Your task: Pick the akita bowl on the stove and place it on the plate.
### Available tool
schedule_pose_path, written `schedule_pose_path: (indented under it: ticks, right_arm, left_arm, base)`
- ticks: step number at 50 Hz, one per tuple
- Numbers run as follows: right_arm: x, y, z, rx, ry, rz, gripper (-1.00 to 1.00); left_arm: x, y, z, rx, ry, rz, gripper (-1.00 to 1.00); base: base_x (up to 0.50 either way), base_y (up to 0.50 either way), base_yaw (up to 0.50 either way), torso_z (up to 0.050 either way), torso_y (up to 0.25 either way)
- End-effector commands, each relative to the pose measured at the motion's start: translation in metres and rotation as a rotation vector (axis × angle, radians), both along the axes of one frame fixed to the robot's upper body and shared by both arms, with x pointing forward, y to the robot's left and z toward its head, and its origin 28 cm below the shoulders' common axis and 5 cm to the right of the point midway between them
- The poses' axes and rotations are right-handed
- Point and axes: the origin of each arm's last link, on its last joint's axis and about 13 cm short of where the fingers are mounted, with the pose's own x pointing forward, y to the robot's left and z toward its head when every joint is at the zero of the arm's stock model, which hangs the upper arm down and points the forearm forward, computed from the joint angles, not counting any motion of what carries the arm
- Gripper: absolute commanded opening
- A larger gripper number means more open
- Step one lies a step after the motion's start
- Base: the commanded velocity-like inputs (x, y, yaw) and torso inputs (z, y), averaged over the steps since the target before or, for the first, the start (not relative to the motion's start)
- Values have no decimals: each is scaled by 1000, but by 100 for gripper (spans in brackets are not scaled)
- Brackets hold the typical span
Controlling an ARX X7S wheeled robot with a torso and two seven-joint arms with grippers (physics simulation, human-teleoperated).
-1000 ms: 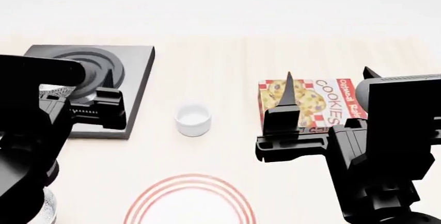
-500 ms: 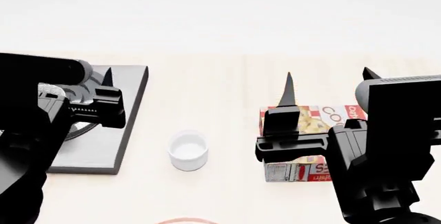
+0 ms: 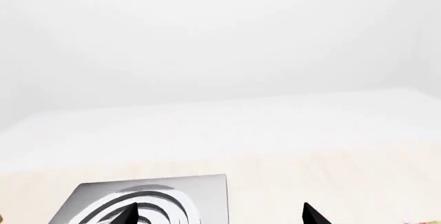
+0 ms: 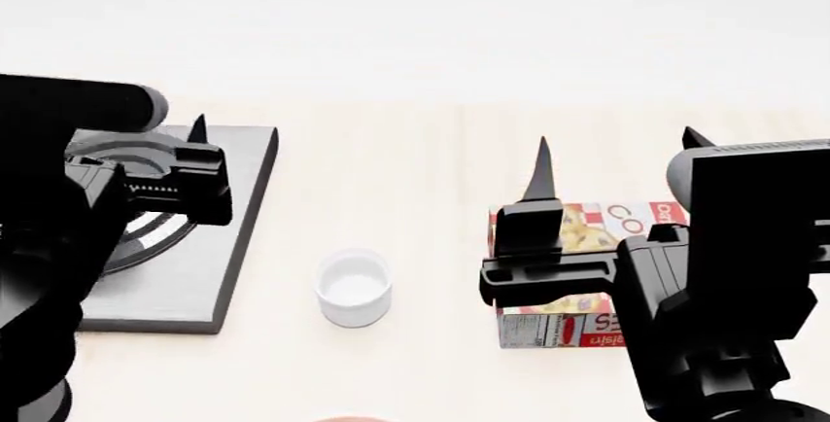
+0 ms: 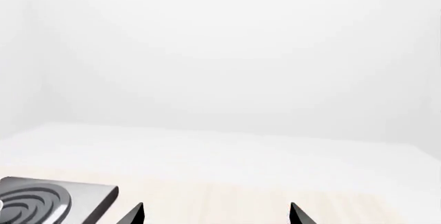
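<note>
Since the earlier frame the head view has lifted, so the plate (image 4: 348,419) has slid down to a red sliver at the lower edge. My left gripper (image 3: 219,216), fingers spread and empty, hangs over the stove (image 4: 227,247). The akita bowl is not plainly seen, and I judge it lies under my left arm on the burner rings. The left is therefore the nearer arm, while my right gripper (image 4: 616,158), also spread and empty, hovers well apart above the cookie box (image 4: 584,237).
</note>
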Motion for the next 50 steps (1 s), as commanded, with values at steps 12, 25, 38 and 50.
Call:
schedule_pose_path:
  ticks: [12, 25, 38, 50]
  right_arm:
    - [1, 0, -2, -1, 11, -3, 100]
    - [0, 0, -1, 3, 6, -3, 100]
    - [0, 0, -1, 3, 6, 0, 100]
    - [-1, 0, 0, 4, 6, 1, 100]
  left_arm:
    - [40, -2, 122, -32, -43, -4, 100]
    - [72, 0, 132, -102, 41, -13, 100]
    - [76, 4, 110, -96, 23, -45, 100]
    - [74, 7, 115, -103, -32, -57, 100]
  base:
    - [0, 0, 0, 0, 0]
    - [0, 0, 0, 0, 0]
    - [0, 0, 0, 0, 0]
    - [0, 0, 0, 0, 0]
